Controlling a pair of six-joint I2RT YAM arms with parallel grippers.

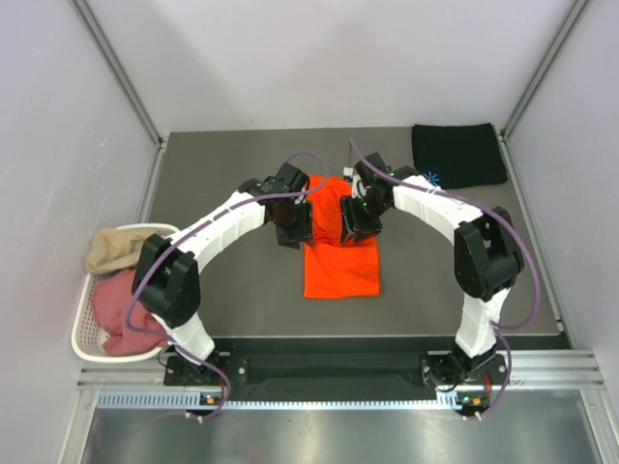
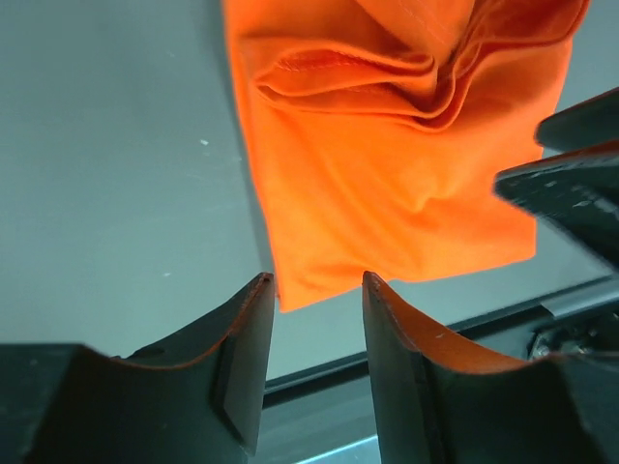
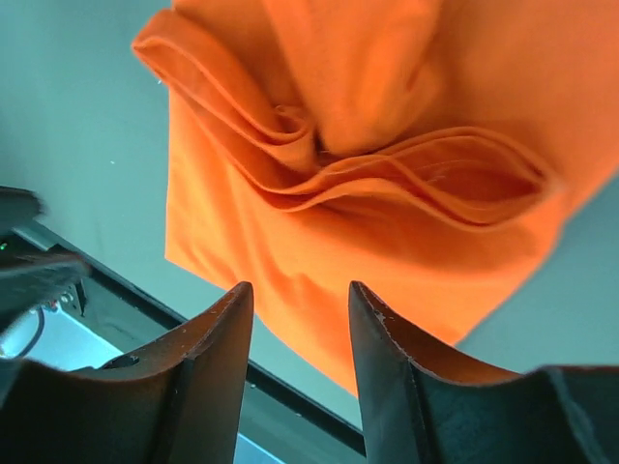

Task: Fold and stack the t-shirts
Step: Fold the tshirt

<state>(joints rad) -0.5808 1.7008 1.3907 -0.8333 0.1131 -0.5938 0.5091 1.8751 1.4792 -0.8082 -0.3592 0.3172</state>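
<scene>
Lying centre frame on the grey surface (image 1: 232, 193), the orange t-shirt (image 1: 340, 259): lower half flat and squared, upper half bunched into soft ridges. Left gripper (image 2: 317, 280) sits over the shirt's upper left part, fingers apart, nothing between them; the shirt's corner shows through the gap. Right gripper (image 3: 295, 287) sits over the upper right part, fingers likewise apart and bare, orange folds below. Black t-shirt (image 1: 457, 155) folded flat in the surface's upper right corner, light-blue mark (image 1: 434, 178) at its lower left edge. White basket (image 1: 82, 333) at lower left of the frame holds a tan t-shirt (image 1: 118, 248) above a pink t-shirt (image 1: 116, 309).
</scene>
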